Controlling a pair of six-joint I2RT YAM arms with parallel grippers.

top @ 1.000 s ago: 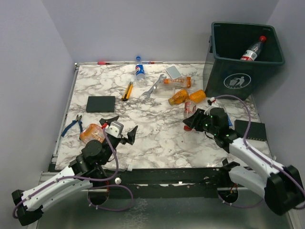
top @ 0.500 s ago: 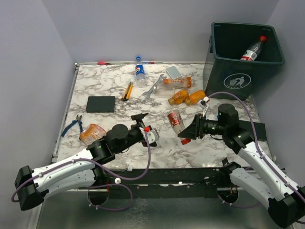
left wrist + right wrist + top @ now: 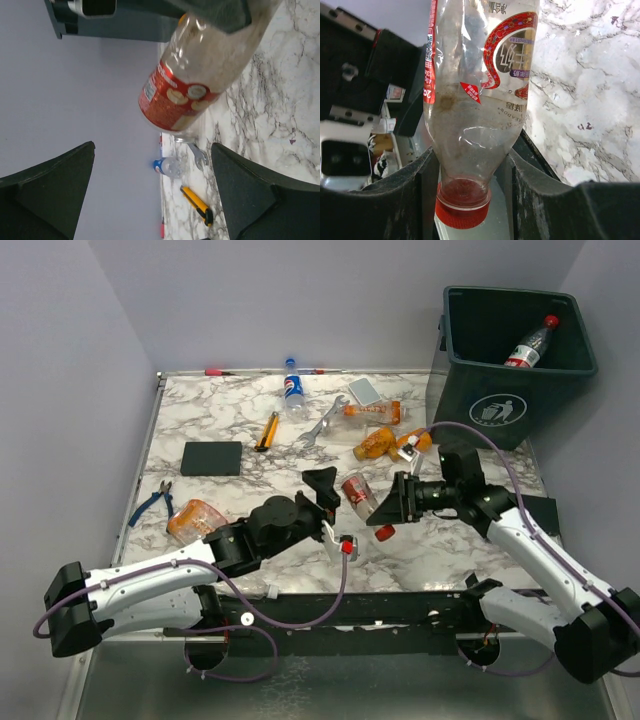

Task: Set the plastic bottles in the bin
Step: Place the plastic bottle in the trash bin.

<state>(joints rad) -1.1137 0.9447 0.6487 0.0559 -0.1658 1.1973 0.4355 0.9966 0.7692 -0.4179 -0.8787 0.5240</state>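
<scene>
Red-labelled bottle (image 3: 475, 100) sits clamped between right fingers (image 3: 395, 200); left fingers (image 3: 50, 185) gape wide.

This is a robotics lab test cell. A marble-patterned table (image 3: 200, 420) is boxed in on three sides by bare lilac panels (image 3: 70, 390). Two white robot arms (image 3: 150, 585) are bolted to a black rail (image 3: 380, 610) at the table's near edge. Plastic bottles (image 3: 292, 390), a wrench (image 3: 320, 423) and pliers (image 3: 152, 502) lie on the table, and a litter bin (image 3: 500, 410) stands at its far right corner.
</scene>
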